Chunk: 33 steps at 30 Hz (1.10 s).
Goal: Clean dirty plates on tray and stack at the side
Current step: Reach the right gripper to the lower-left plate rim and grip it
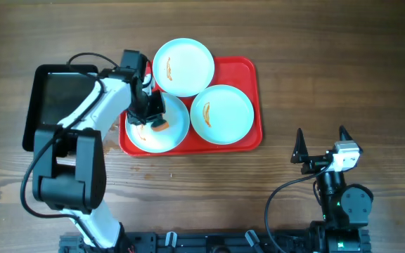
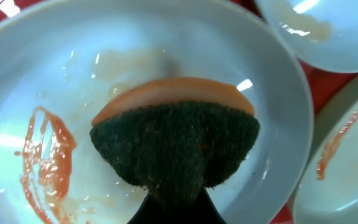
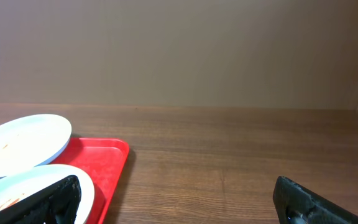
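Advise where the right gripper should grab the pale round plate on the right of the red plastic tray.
Probably pinch the near-right rim of the pale round plate, coming from the robot's right, where the open right gripper sits. It lies flat, so only the raised lip is graspable. The far plate crowds its far-left edge, and the red plastic tray has its rim close.

Left pincer (image 1: 156, 117) clamped (arm outstretched), right pincer (image 1: 321, 133) splayed wide

Robot test bench: wooden table (image 1: 343, 63), plain beige wall (image 3: 179, 50).
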{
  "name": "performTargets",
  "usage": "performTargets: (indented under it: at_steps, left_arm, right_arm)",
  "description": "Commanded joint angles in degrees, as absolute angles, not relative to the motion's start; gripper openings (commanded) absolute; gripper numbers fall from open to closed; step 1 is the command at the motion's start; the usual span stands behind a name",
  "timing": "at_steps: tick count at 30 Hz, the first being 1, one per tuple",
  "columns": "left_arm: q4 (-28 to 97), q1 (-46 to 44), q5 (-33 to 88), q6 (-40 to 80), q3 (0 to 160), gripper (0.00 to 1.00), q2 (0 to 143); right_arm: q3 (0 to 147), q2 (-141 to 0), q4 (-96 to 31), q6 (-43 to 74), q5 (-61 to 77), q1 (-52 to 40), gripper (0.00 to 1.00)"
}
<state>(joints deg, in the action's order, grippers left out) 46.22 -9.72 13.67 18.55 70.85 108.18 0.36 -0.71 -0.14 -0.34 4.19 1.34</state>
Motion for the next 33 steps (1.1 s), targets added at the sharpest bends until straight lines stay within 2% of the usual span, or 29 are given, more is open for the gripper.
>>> performTargets:
  at_steps: [1, 2, 4, 7, 9, 10, 11, 13, 15, 18, 20, 21, 23, 25, 28, 30, 31, 33]
  left_arm:
    - [47.77, -10.28, 9.13, 21.50, 70.28, 0.04, 108.57]
    - [48.25, -10.28, 9.10, 21.50, 70.28, 0.04, 108.57]
    - [48.45, -10.28, 9.13, 21.50, 70.28, 0.04, 108.57]
    - [48.88, -10.26, 9.13, 21.50, 70.28, 0.04, 108.57]
    - [49.21, -10.26, 9.13, 21.47, 70.28, 0.04, 108.57]
    - [49.28, -10.26, 9.13, 21.47, 70.28, 0.04, 108.57]
    - [49.32, -10.26, 9.10, 21.47, 70.28, 0.04, 108.57]
    - [49.32, -10.20, 9.13, 21.47, 70.28, 0.04, 108.57]
    - [49.32, -9.76, 9.10, 21.45, 70.28, 0.04, 108.57]
    - [49.32, -9.47, 9.63, 21.47, 70.28, 0.04, 108.57]
    - [49.34, -9.47, 9.74, 21.47, 70.28, 0.04, 108.55]
    - [49.34, -9.47, 9.74, 21.47, 70.28, 0.04, 108.55]
    - [49.52, -9.47, 9.74, 21.47, 70.28, 0.04, 108.55]
    - [49.80, -9.04, 9.72, 21.47, 70.28, 0.04, 108.55]
    - [50.43, -6.57, 9.74, 21.43, 70.28, 0.04, 108.55]
    - [50.85, -4.89, 9.74, 20.43, 70.28, 0.04, 108.55]
    - [50.94, -3.81, 9.74, 19.73, 70.28, 0.04, 108.55]
    - [51.22, -3.57, 9.76, 19.68, 70.28, 0.04, 108.55]
  right_arm:
    - [0.30, -0.27, 0.23, -0.71, 4.91, 1.63, 1.00]
    - [0.30, -0.27, 0.40, 4.84, 7.14, 1.63, 1.00]
    - [0.30, -0.27, 1.41, 32.45, 16.78, 1.63, 1.00]
    - [0.30, -0.27, 6.20, 60.80, 14.46, 1.63, 1.00]
    - [0.49, -0.64, 25.04, 60.40, 14.79, 1.63, 1.00]
    - [2.39, -1.80, 30.15, 60.34, 13.19, 1.63, 1.00]
    - [6.94, -4.12, 29.69, 57.63, 12.91, 1.63, 1.00]
    - [20.47, -13.45, 20.71, 42.87, 17.69, 1.63, 1.00]
    - [43.99, -33.47, -2.02, 25.23, 26.24, 1.63, 1.00]
    - [77.43, -62.35, -35.20, 9.80, 39.18, -1.17, 1.00]
    - [97.06, -79.94, -52.97, 1.74, 39.09, -7.90, 1.00]
    - [104.73, -87.94, -58.33, 0.16, 37.15, -11.86, 1.00]
    - [111.09, -97.76, -59.02, 1.13, 36.03, -15.94, 1.00]
    - [111.31, -104.51, -54.19, 10.90, 36.07, -17.85, 1.00]
    - [111.31, -113.03, -52.71, 9.17, 35.31, -20.97, 0.78]
    - [111.31, -118.30, -51.59, 9.17, 32.71, -22.90, 0.54]
    - [111.31, -120.84, -50.78, 9.04, 32.69, -23.77, 0.48]
    - [111.26, -123.81, -50.74, 8.95, 30.68, -25.10, 0.45]
